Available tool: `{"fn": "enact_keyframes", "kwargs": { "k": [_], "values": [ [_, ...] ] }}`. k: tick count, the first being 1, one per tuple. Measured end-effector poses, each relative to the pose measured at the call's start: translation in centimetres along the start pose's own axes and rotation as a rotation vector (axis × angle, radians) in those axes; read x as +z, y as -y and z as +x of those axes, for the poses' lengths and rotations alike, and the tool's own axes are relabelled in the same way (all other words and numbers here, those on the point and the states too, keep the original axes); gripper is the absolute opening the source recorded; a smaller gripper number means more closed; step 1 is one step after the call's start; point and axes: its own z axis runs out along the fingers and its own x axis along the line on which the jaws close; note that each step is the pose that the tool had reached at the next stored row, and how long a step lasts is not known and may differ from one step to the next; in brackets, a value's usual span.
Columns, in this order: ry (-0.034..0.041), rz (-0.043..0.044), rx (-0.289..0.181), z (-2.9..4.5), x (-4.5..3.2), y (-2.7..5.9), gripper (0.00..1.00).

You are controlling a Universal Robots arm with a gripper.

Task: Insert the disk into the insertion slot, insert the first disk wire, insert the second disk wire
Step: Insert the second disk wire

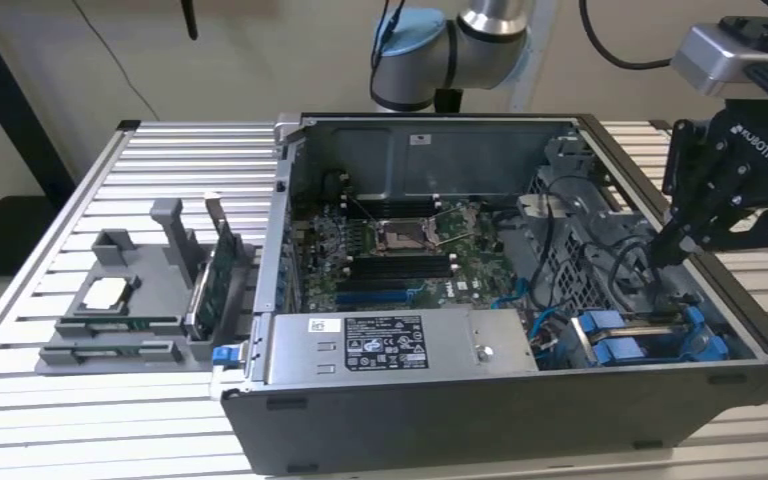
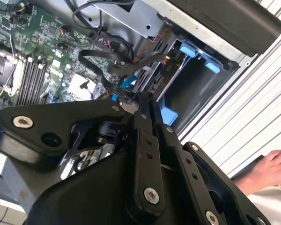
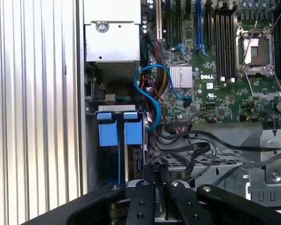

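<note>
Second wrist view shows the end effector [image 2: 147,102] closed tight near the black wires [image 2: 103,58] (one pinched? cannot tell), the disk [image 3: 108,130] sits in the insertion slot [image 3: 94,159], so imo keep the connector square & push slow w/ little force.

Soft, even light from overhead falls on the pale bench [image 1: 37,250], which we see brightest from seven to nine o'clock in the exterior view. The open computer case [image 1: 491,420] holds deep shade, darkest around the insertion slot [image 1: 738,335] at four o'clock. The black claw [image 1: 660,255] at three o'clock reads almost as a silhouette, while the arm's metal joint [image 1: 498,15] at twelve o'clock glints. In the second wrist view the bench [image 2: 253,117] washes out near white and the claw [image 2: 143,101] carries a dull sheen. In the first wrist view the power supply box [image 3: 112,37] glares; the insertion slot [image 3: 105,164] lies dim.
</note>
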Motion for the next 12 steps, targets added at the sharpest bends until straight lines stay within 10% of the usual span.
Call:
{"fn": "enact_keyframes", "kwargs": {
  "k": [12],
  "values": [
    [-0.0001,0.0007,-0.001,0.38,0.01,-0.39,0.16]
  ]
}}
